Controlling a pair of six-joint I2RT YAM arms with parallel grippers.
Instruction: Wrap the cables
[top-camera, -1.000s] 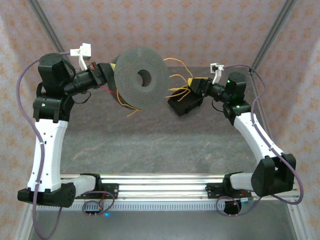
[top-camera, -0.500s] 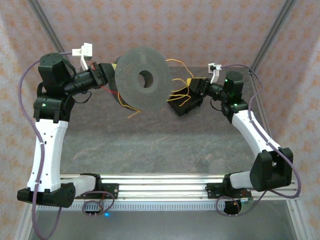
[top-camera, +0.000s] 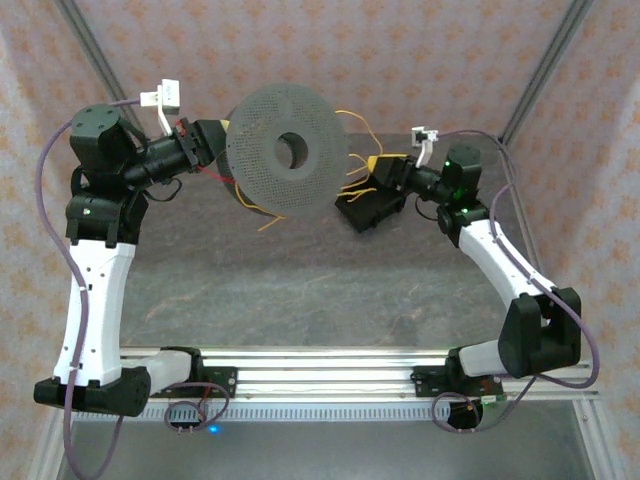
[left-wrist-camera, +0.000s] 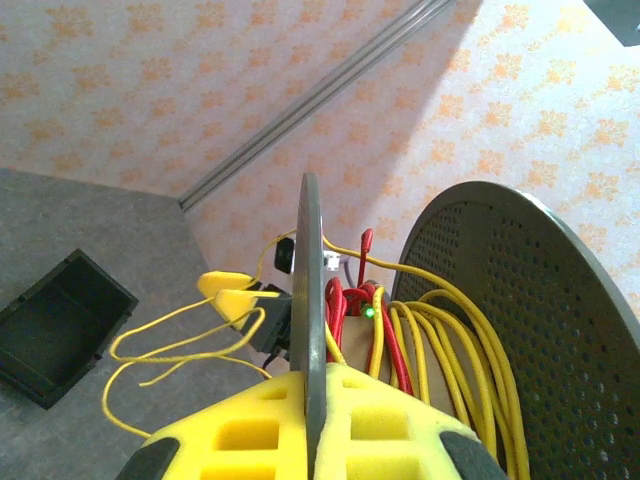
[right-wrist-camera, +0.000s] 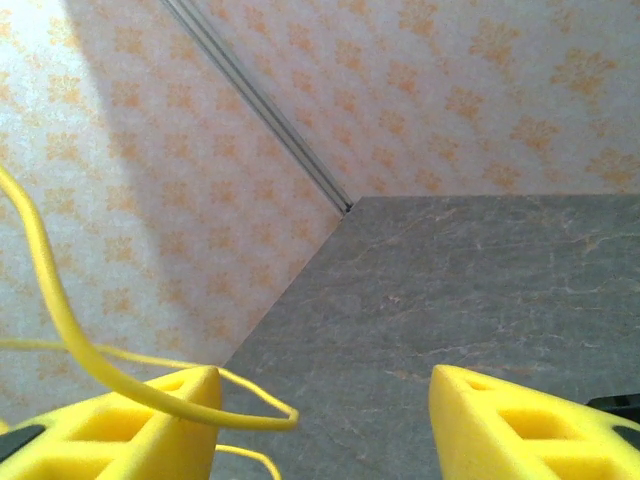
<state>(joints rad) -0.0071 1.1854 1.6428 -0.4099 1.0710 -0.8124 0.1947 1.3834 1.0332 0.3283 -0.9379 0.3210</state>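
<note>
A grey perforated spool (top-camera: 285, 150) is held up above the table, and my left gripper (top-camera: 215, 135) is shut on its lower flange. In the left wrist view the flange edge (left-wrist-camera: 311, 300) sits pinched between my yellow pads (left-wrist-camera: 400, 420). The cables (left-wrist-camera: 440, 330), yellow with some red (left-wrist-camera: 360, 310), are wound on the core between the two flanges. Loose yellow loops (top-camera: 355, 165) trail from the spool toward my right gripper (top-camera: 378, 165). That gripper (right-wrist-camera: 325, 400) is open, with a yellow cable (right-wrist-camera: 240, 420) lying across the tip of its left finger (right-wrist-camera: 130, 425).
A black open box (top-camera: 368, 207) sits on the grey table under my right gripper, and also appears in the left wrist view (left-wrist-camera: 55, 325). Patterned walls and metal frame posts (top-camera: 545, 60) close in the back. The table in front of both arms (top-camera: 300, 290) is bare.
My right gripper has hardly moved, and the loose yellow loops are about where they were. The spool has risen and tilted a little in my left gripper.
</note>
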